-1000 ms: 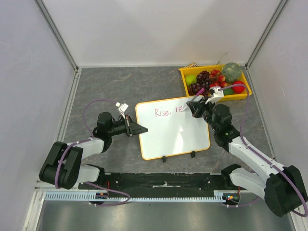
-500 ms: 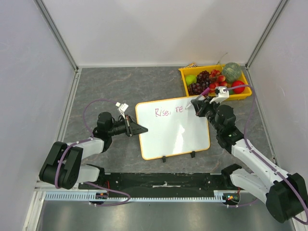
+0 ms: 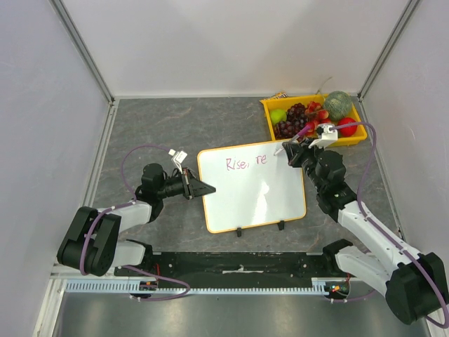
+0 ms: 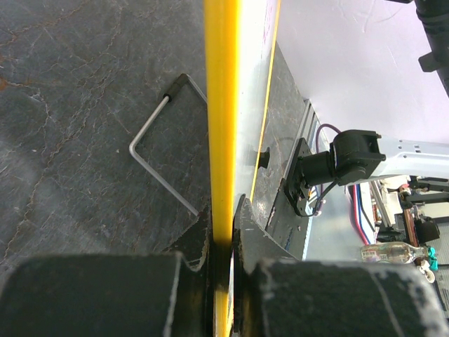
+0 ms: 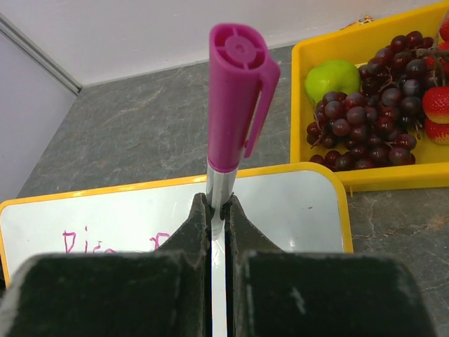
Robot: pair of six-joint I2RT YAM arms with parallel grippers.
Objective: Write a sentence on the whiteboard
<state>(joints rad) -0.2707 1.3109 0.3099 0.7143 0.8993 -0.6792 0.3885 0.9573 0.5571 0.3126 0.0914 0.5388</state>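
The whiteboard lies in the middle of the table, white with a thin orange-yellow rim. The sentence on it reads "Rise, re" in pinkish-red along the far edge. My left gripper is shut on the board's left rim, which shows edge-on between its jaws. My right gripper hovers at the board's far right corner, shut on the silver barrel of a marker with a magenta cap on its far end. The marker's writing tip points toward the board. Part of the writing shows left of the right fingers.
A yellow fruit tray with grapes, a green apple, strawberries and other fruit stands just beyond the right gripper. Two black clips sit on the board's near edge. A bent wire leg lies under the board.
My right gripper has moved right and a little farther away with the marker. The left gripper and the board have not moved.
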